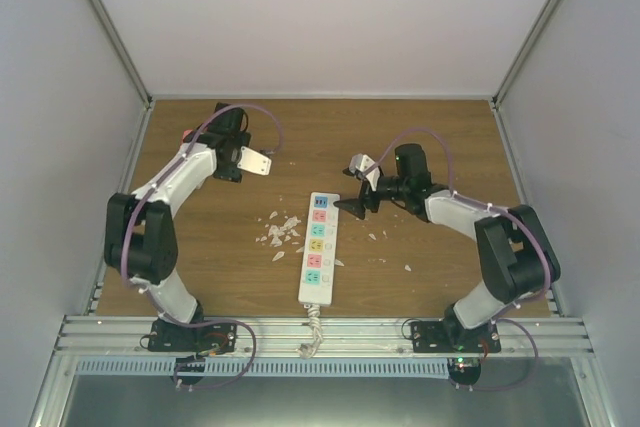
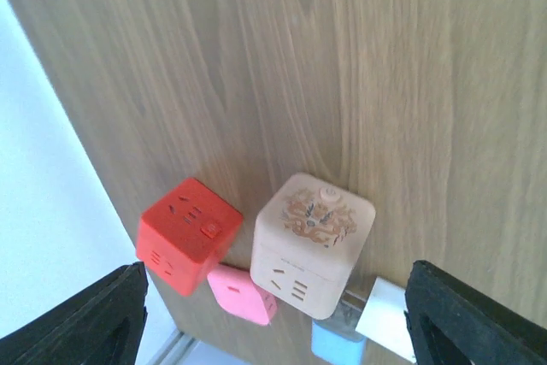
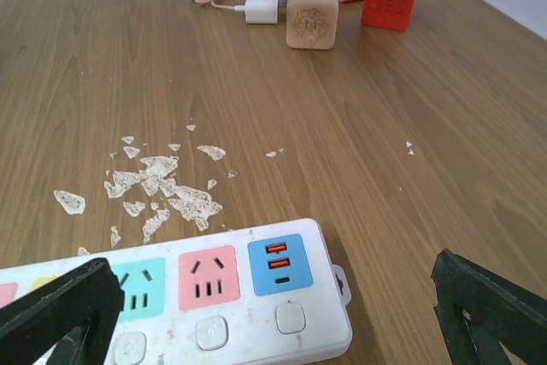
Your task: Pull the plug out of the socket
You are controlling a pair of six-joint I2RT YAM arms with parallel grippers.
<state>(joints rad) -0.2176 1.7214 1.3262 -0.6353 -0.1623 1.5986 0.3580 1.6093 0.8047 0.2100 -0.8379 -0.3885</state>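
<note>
Right end effector (image 3: 272, 271), wide open and seemingly empty, hangs over the socket (image 1: 318, 247), lying near-to-far, cord (image 1: 313, 332) nearward.

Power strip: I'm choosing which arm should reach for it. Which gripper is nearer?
Right. The right gripper hovers open just beside the far end of the power strip. The left gripper is farther off, over the cube adapters at far left.

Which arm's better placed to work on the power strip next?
Right, probably: the right gripper, open, hangs by the power strip's far end; the left gripper is away over the cubes.
</note>
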